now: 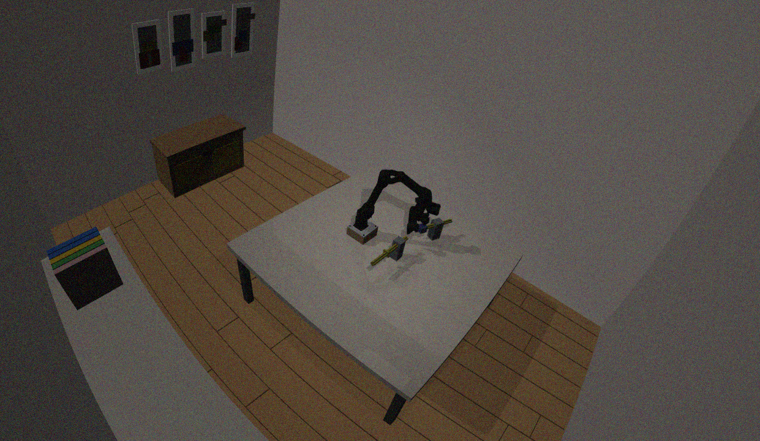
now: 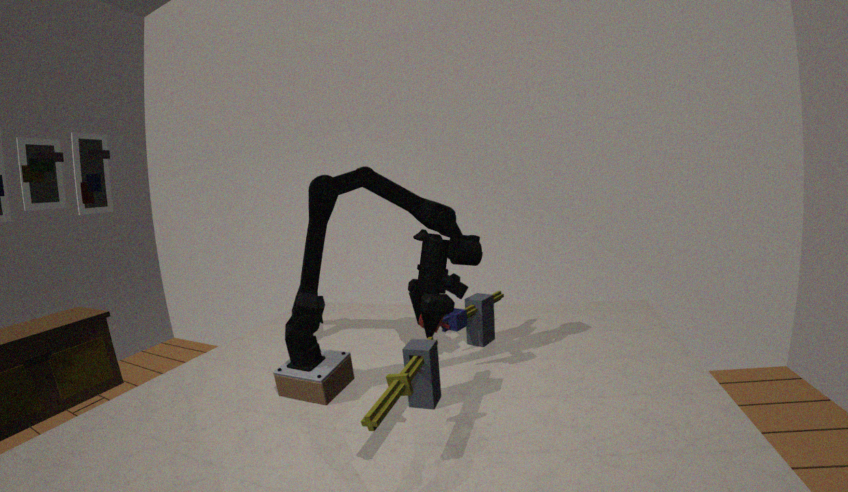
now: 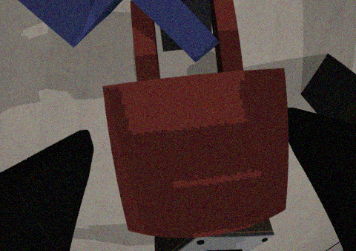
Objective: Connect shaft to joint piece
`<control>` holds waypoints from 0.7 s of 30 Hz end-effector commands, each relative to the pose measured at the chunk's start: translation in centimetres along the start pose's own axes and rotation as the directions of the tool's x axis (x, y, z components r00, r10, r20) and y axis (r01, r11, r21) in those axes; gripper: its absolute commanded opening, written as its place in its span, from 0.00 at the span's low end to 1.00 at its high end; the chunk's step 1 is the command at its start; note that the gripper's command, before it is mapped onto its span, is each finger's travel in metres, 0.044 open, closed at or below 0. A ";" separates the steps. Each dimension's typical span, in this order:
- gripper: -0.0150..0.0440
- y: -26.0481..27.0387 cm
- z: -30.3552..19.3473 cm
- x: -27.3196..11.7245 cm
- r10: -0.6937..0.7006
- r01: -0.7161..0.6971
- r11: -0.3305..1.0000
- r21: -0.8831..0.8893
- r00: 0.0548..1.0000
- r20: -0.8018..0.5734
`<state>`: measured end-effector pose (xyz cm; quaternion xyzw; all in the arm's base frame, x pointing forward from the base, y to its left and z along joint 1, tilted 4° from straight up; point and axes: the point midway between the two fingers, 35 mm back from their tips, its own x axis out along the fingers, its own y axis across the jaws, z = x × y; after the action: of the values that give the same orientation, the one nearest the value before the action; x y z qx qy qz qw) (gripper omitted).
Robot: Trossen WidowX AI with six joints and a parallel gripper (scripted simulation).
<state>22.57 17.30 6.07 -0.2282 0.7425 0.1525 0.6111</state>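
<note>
My gripper [image 1: 411,230] [image 2: 428,328] [image 3: 189,129] is open, pointing down. In the wrist view the red joint piece [image 3: 196,154] lies between its spread fingers, with gaps on both sides. The joint's two prongs reach to the blue yoke [image 1: 422,228] [image 2: 456,320] [image 3: 67,10] on the first shaft [image 1: 447,221] [image 2: 498,296], fixed in the rear grey block [image 1: 435,230] [image 2: 480,321]. Its opening does not show; the gripper mostly hides the joint in the top and exterior views. The yellow second shaft [image 1: 383,256] [image 2: 387,402] runs through the front grey block [image 1: 397,249] [image 2: 428,384], its collar outside.
The arm's base [image 1: 362,233] [image 2: 301,386] stands left of the blocks on the pale table [image 1: 316,285] [image 2: 567,428]. It also shows at the bottom of the wrist view. A dark block corner [image 3: 328,84] stands beside the right finger there.
</note>
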 end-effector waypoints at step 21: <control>0.56 -0.1 -0.1 0.8 -0.004 0.004 1.000 -0.004 1.000 -0.001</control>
<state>22.43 17.08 5.29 -0.2298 0.7427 0.1510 0.6106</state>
